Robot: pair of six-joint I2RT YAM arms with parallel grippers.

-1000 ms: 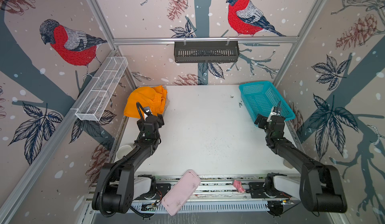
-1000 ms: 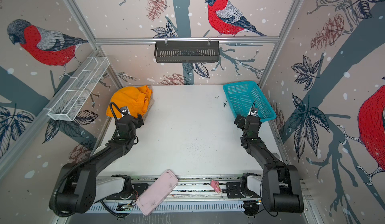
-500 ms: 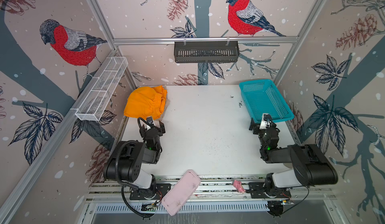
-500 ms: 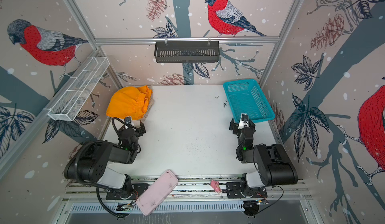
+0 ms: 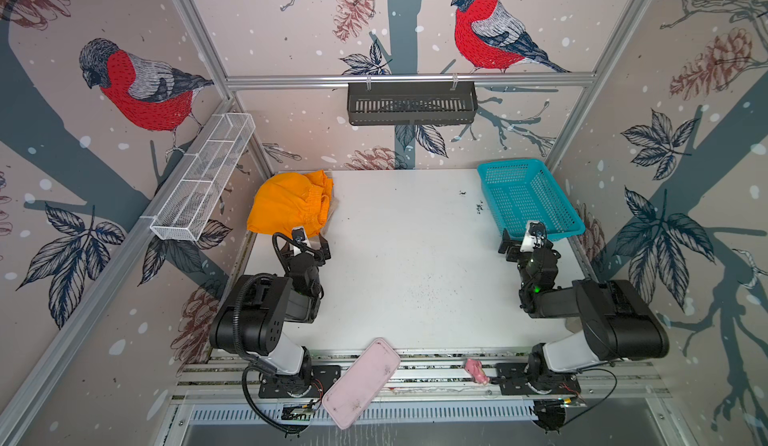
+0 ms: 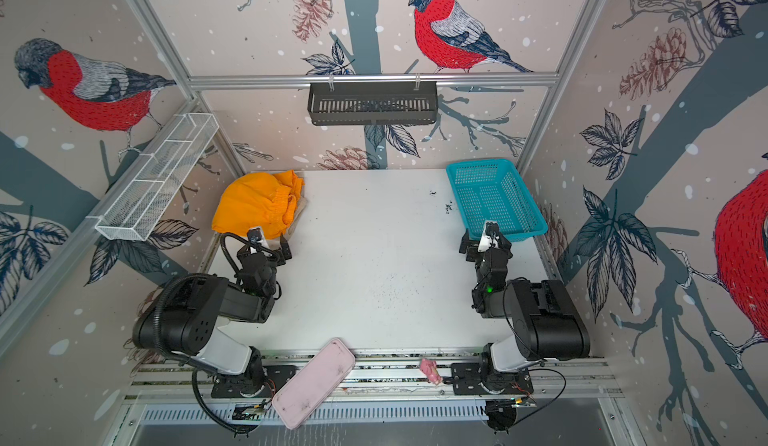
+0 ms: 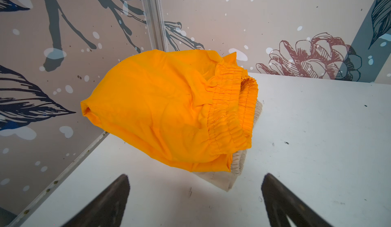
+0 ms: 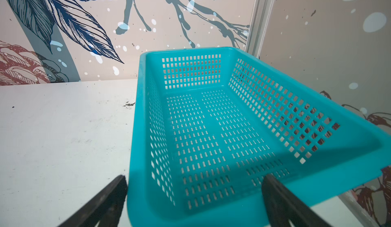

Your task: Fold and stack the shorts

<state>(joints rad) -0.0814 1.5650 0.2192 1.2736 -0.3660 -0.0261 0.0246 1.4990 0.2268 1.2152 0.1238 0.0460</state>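
The white tabletop (image 5: 407,265) is a scuffed, matte slab boxed in on three sides by wallpapered panels printed with red-breasted bullfinches (image 5: 486,37), pine cones and dark leaves on a pale speckled ground, the panels joined by aluminium frame posts (image 5: 195,24). Fine dark specks (image 5: 415,294) are scattered over the middle of the surface, and a few larger black flecks (image 5: 478,207) lie just beside the teal basket (image 5: 561,232), which stands in the far right corner with nothing in it. A black slotted shelf (image 5: 411,103) hangs from the back rail and a white wire rack (image 5: 203,178) runs along the left wall. The orange shorts (image 5: 286,205) lie bunched in the far left corner against the wall, gathered waistband turned toward the middle of the table. The beige shorts (image 7: 237,166) lie underneath them, only an edge poking out on the table side. The left gripper (image 7: 196,175) hovers just short of that pile with its jaws spread wide and nothing between them but bare table. The right gripper (image 8: 194,177) is likewise wide apart and holds nothing. In the right wrist view the basket's near end falls between its fingers, though whether they touch the plastic cannot be told. Both arms are drawn up close to their bases. Along the front, a pink tray (image 5: 361,381) lies skewed across the metal mounting rails (image 5: 436,381), and a small pink scrap (image 5: 476,371) rests near the right arm's base.
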